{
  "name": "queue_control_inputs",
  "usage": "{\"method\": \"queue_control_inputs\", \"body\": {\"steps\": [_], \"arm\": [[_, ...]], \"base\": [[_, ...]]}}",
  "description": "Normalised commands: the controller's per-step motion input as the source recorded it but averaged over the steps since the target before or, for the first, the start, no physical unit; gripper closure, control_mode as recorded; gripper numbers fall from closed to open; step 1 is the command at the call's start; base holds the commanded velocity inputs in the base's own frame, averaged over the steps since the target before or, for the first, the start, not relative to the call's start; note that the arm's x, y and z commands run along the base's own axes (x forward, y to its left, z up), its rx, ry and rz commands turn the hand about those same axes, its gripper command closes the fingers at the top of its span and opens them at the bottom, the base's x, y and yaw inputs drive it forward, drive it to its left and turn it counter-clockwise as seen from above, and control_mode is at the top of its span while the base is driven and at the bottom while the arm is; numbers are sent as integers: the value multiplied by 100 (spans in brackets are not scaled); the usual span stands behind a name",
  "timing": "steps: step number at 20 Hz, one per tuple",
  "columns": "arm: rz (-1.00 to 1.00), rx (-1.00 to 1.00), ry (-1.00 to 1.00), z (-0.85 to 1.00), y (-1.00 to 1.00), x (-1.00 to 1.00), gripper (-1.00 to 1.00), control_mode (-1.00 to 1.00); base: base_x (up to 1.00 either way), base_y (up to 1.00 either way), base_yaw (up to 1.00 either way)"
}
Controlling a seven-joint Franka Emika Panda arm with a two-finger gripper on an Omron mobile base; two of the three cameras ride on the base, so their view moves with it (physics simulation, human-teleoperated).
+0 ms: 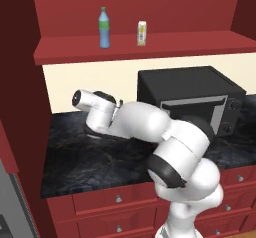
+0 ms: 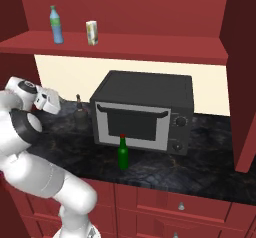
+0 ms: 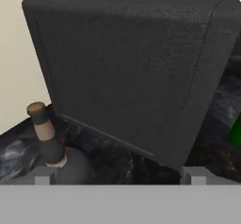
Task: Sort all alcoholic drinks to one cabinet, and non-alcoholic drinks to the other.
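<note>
- You are keeping the gripper [image 3: 117, 180] spread fully wide and holding nothing; its fingertips [image 3: 43, 179] are sitting level with the dark round bottle [image 3: 59, 157], just left of the microwave [image 3: 136, 77].
- You are hovering beside that bottle, which is standing on the counter [image 2: 165, 169] beside the microwave's left wall.
- The green bottle [image 2: 123, 153] is standing in front of the microwave door, untouched.
- The blue bottle [image 2: 56, 25] and the carton [image 2: 91, 33] are already sitting on the cabinet shelf [image 2: 150, 44] above the microwave.
- I judge the soft drinks sorted; both alcoholic ones are remaining.
</note>
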Motion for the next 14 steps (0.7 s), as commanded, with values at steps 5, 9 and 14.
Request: {"method": "queue_control_inputs", "body": {"steps": [5, 9, 14], "arm": [[-9, -9, 1, -20, 15, 56, -100, -100], [-8, -7, 5, -16, 11, 49, -100, -100], [-8, -7, 6, -19, 11, 45, -100, -100]], "base": [[0, 0, 0], [0, 0, 0], [0, 0, 0]]}}
